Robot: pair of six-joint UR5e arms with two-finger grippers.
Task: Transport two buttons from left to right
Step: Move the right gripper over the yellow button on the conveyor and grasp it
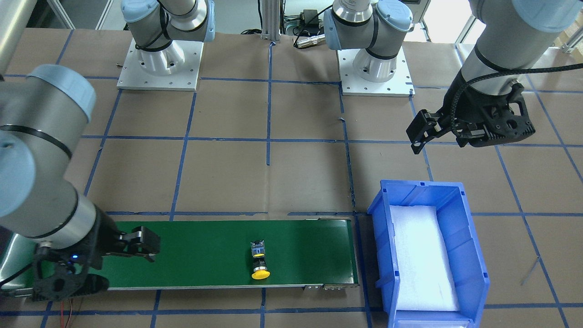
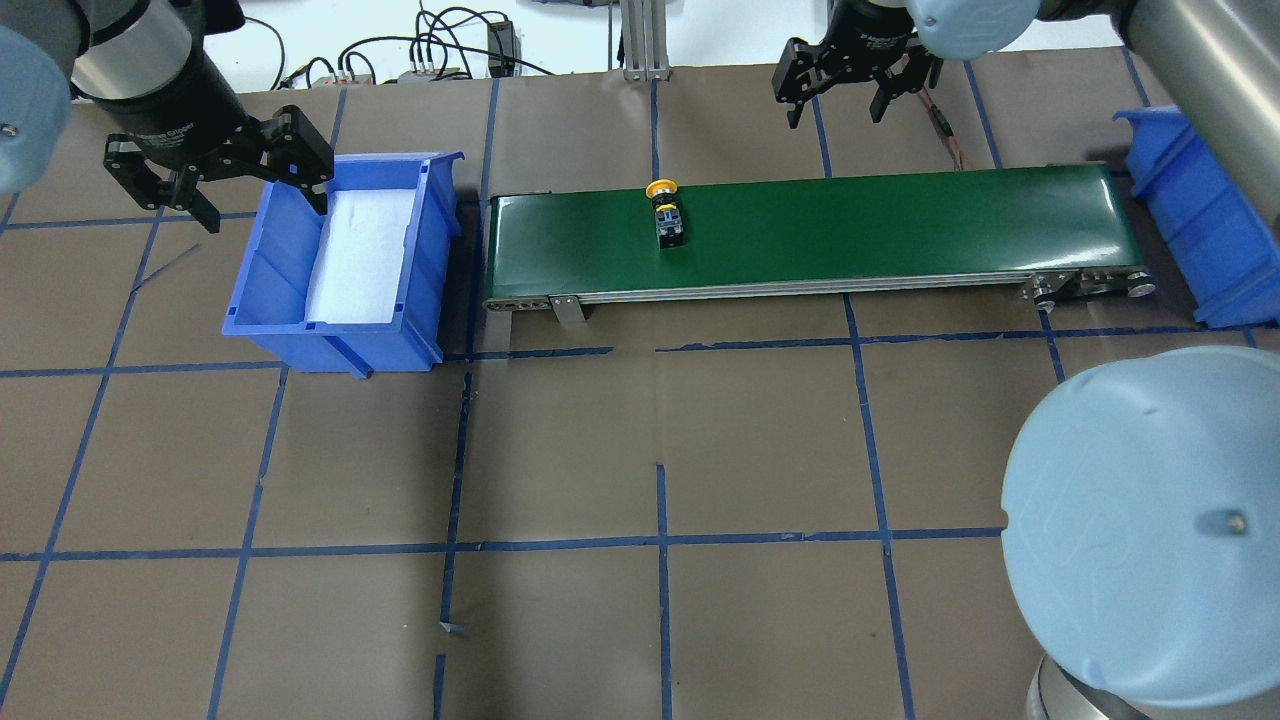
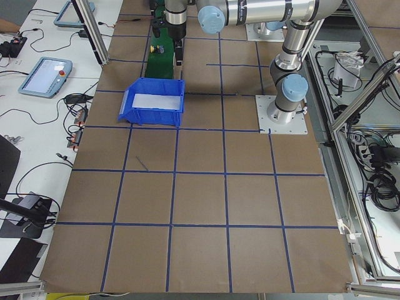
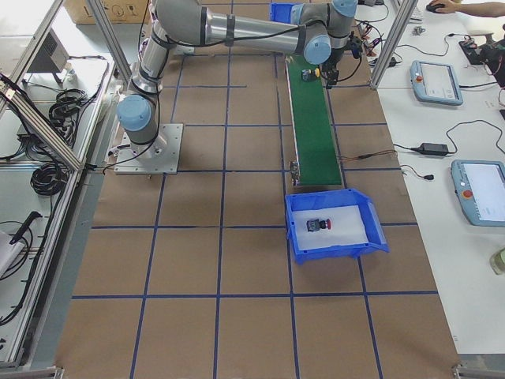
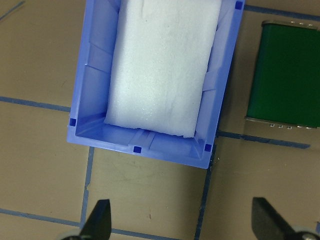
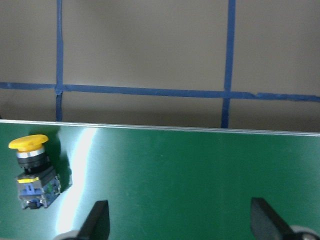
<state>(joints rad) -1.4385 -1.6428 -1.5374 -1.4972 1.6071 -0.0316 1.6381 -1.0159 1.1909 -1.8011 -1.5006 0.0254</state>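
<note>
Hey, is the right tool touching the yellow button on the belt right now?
Apart. The overhead view shows the right tool open and well off to one side of the yellow button, with a wide, plain gap between them.

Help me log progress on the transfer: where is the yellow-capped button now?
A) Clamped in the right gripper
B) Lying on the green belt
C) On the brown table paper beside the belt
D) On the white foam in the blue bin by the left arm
B: the yellow button lies on its side on the green belt, apart from the open right gripper.
</note>
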